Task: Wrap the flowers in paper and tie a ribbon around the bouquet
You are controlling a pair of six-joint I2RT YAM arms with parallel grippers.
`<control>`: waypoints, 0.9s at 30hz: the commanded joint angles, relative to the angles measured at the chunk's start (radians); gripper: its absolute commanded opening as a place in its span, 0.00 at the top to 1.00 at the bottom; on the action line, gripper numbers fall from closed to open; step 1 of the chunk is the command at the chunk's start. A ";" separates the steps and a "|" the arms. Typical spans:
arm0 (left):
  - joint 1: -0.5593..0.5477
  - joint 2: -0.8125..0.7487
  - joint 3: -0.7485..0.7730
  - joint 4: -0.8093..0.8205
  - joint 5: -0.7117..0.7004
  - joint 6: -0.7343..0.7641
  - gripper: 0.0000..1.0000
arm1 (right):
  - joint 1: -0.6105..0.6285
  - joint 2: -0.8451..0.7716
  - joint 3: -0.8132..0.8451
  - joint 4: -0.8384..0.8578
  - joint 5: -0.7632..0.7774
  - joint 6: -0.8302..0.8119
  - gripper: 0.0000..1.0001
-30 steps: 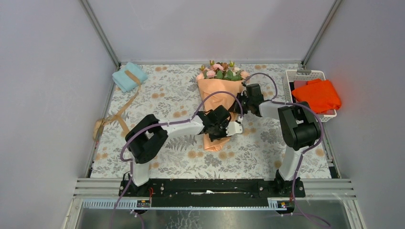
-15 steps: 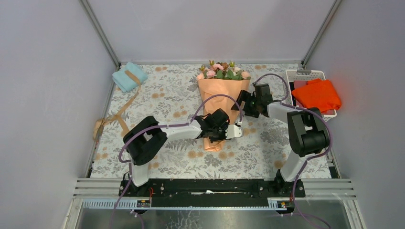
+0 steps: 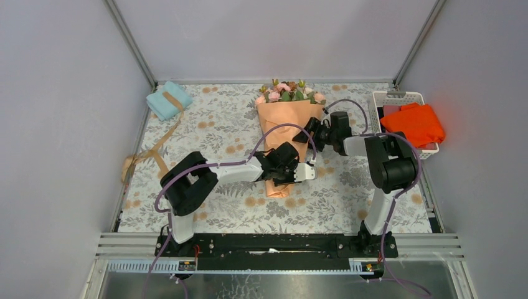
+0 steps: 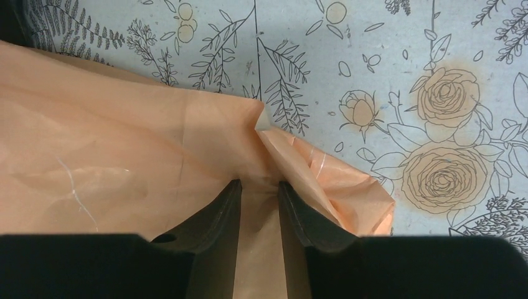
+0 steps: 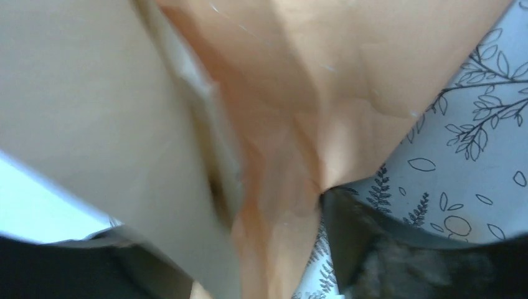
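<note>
Peach paper [image 4: 124, 143] is round the flowers [image 3: 289, 92], ribbon not yet on.
Mid-table, the bouquet [image 3: 287, 121] has its tail pinched in the left gripper [image 4: 259, 184], jaws narrow. The right gripper [image 3: 308, 132] gapes wide at the cone's edge. Next, likely: fetch the ribbon [image 3: 152, 146], well off left.

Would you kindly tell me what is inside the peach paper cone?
Pink roses and green leaves stick out at the far end of the paper cone; the stems are covered.
</note>
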 commanded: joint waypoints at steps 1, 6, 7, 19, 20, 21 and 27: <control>-0.007 0.040 -0.050 -0.070 0.018 0.017 0.64 | 0.004 0.056 -0.068 0.126 -0.081 0.072 0.40; -0.008 0.048 -0.024 -0.100 0.024 0.010 0.64 | 0.004 0.071 -0.064 0.178 -0.120 0.103 0.88; -0.007 0.048 -0.022 -0.105 0.027 0.008 0.64 | 0.004 0.072 -0.066 0.182 -0.116 0.108 1.00; 0.224 -0.142 0.309 -0.604 0.414 -0.013 0.32 | 0.004 0.045 -0.005 0.044 -0.085 0.000 1.00; 0.292 -0.152 0.319 -0.608 0.381 -0.044 0.30 | 0.004 0.037 -0.003 0.028 -0.080 -0.011 1.00; 0.362 -0.162 0.322 -0.606 0.329 -0.079 0.28 | 0.004 0.030 -0.003 0.013 -0.075 -0.023 1.00; 0.919 -0.186 0.255 -0.546 0.110 -0.306 0.17 | 0.005 0.005 0.012 -0.068 -0.057 -0.084 1.00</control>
